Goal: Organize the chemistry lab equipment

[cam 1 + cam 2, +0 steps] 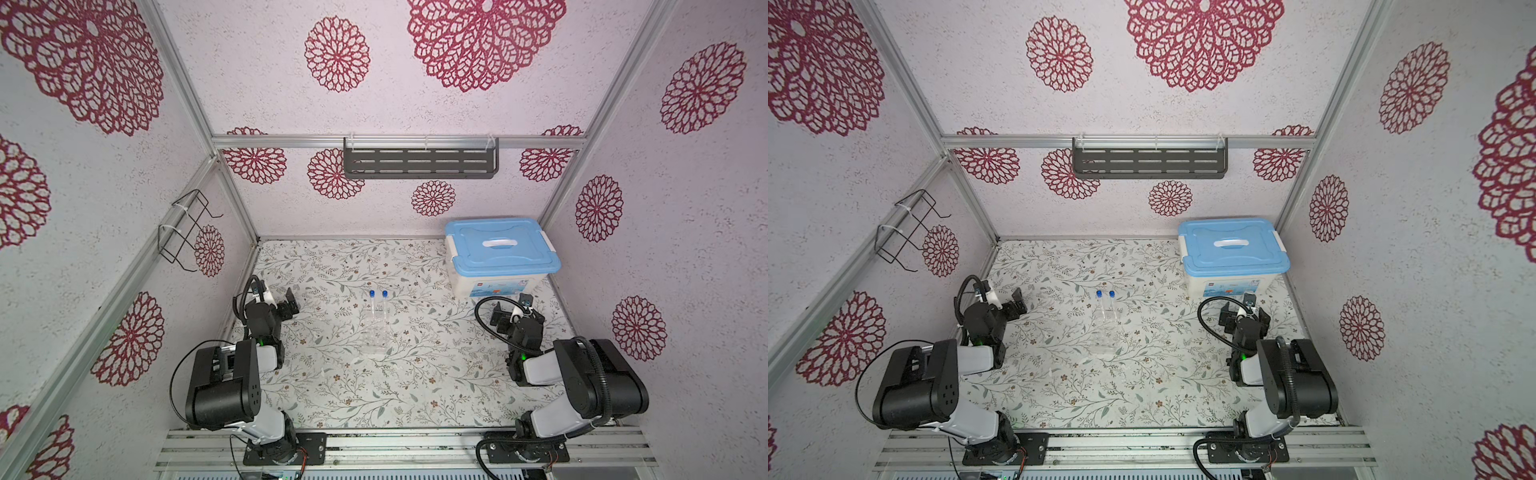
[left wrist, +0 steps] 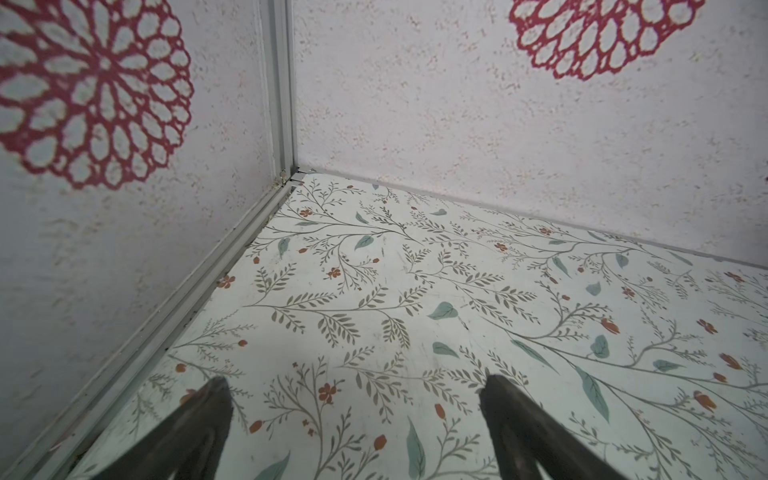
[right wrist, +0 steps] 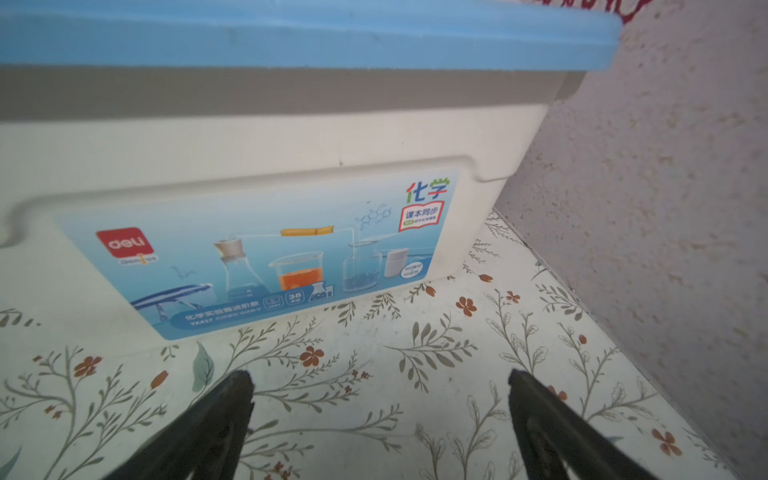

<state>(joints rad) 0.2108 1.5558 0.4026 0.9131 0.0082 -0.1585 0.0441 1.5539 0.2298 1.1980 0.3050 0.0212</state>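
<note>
Two slim clear tubes with blue caps (image 1: 372, 294) (image 1: 385, 294) stand upright in a small clear tube rack (image 1: 376, 336) at the table's middle; both top views show them (image 1: 1099, 294) (image 1: 1111, 294), and the rack (image 1: 1106, 337). A thin pale piece (image 1: 323, 371) lies on the table in front of the rack; it is too small to tell more. My left gripper (image 1: 291, 305) (image 2: 355, 386) hovers open and empty near the left wall. My right gripper (image 1: 517, 311) (image 3: 380, 378), open and empty too, faces the storage box.
A white storage box with a shut blue lid (image 1: 500, 249) (image 3: 291, 145) stands at the back right corner. A dark slotted shelf (image 1: 419, 160) hangs on the back wall. A black wire holder (image 1: 187, 230) hangs on the left wall.
</note>
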